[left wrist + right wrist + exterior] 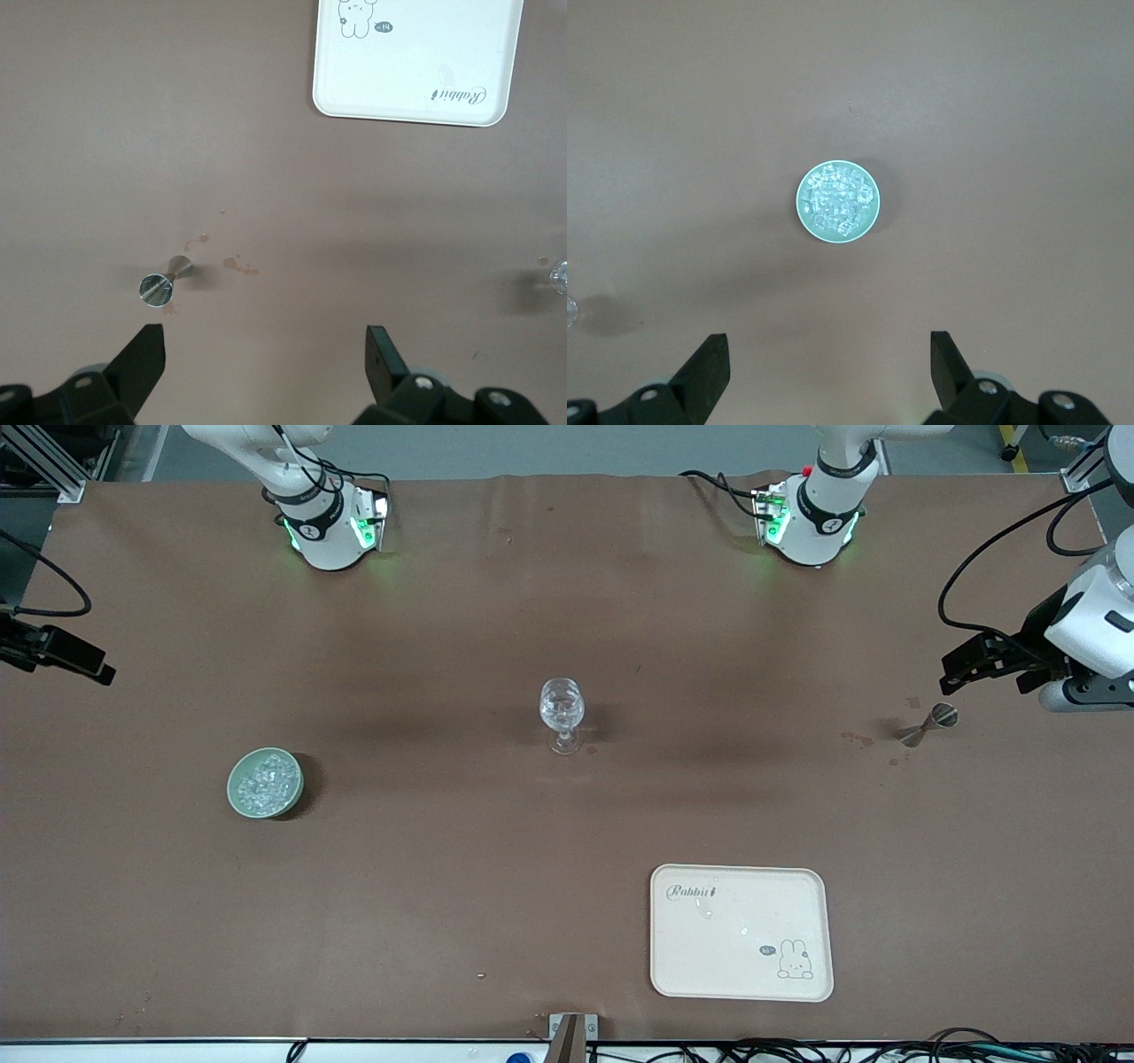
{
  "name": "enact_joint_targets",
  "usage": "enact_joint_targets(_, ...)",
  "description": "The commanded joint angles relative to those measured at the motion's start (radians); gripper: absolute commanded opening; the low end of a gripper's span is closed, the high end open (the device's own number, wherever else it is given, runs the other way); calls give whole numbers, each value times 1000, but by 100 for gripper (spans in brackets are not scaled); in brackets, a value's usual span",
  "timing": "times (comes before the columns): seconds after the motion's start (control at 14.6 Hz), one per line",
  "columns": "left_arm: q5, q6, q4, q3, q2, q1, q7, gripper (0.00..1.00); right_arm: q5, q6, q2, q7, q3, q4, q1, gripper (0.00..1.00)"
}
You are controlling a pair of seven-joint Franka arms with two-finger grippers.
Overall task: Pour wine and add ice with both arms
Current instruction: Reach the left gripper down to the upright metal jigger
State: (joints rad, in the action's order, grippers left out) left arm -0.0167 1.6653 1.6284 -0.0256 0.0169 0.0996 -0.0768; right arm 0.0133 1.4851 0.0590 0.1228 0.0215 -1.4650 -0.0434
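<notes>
A clear stemmed wine glass (562,710) stands upright mid-table. The ice (838,202) is heaped in a small green bowl (237,797) toward the right arm's end, nearer the front camera than the glass. No wine is in view. A small metal jigger (164,282) stands upright toward the left arm's end, with brown stains (239,264) around it. My left gripper (264,341) hangs open over the bare table beside the jigger. My right gripper (830,341) hangs open over the table at the right arm's end, apart from the bowl. Both hold nothing.
A cream tray (797,895) with a rabbit print lies near the table's front edge, toward the left arm's end. A brown cloth covers the table. The two arm bases (323,531) (811,522) stand along its back edge.
</notes>
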Motion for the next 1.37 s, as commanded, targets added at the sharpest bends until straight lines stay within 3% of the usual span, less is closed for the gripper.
enact_joint_targets(0.0,17,-10,-7,7,-2,-1,11,100,-21,18,-30,-11,6,-37,5,100)
enact_joint_targets(0.41,17,-19,-8,-28,0,2,-11,100,-21,17,-28,-11,6,-38,8,100)
enact_joint_targets(0.75,-61,-22,-2,-210,35,5,-147,100,-27,18,-28,-11,5,-38,8,100)
enact_joint_targets(1.1,-72,-25,34,-273,97,-3,-415,100,-26,17,-28,-51,5,-37,8,100)
enact_joint_targets(1.3,-262,-24,53,-416,141,-1,-432,100,-27,11,-28,-51,6,-38,7,100)
